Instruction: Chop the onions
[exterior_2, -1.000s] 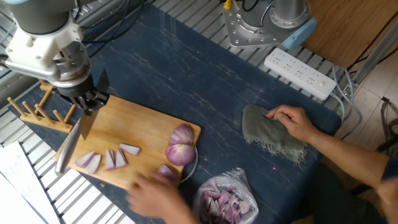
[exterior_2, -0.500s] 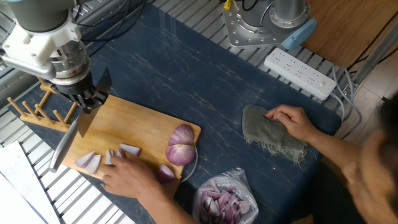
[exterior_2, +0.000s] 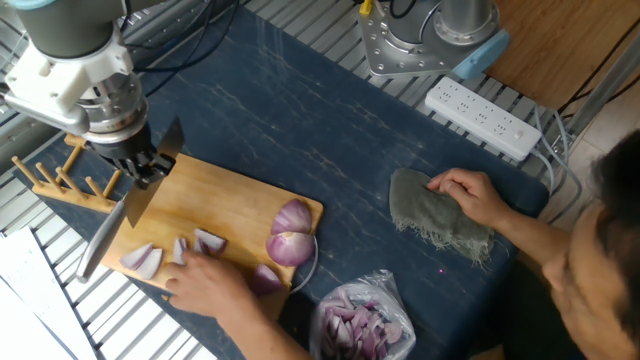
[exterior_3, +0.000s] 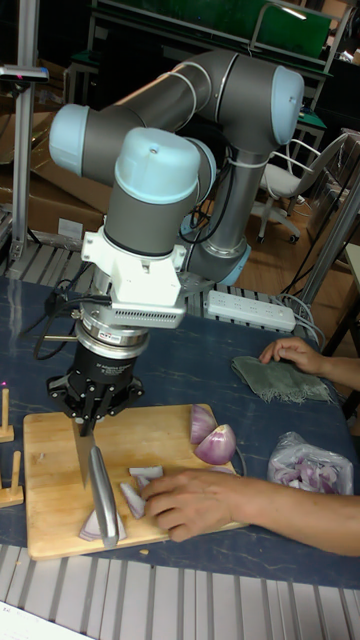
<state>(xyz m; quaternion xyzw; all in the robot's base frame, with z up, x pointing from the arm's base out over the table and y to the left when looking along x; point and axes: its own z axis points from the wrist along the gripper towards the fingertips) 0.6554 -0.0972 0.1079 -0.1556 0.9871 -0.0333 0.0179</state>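
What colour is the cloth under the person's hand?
Grey-green, a crumpled cloth on the dark blue table; clearest in the fixed view.

Two large onion halves (exterior_2: 291, 233), several smaller onion wedges (exterior_2: 141, 261), one knife (exterior_2: 112, 228), two hands (exterior_2: 205, 289)

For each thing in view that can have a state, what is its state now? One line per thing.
Gripper: shut on the knife.
Knife: held, blade over the board's edge, off the onions.
Onion halves: uncut, at the board's corner.
Onion wedges: cut, lying on the board.
Hand: on the board, among the wedges.
Other hand: resting on the cloth.
Bag: open, holding onion bits.
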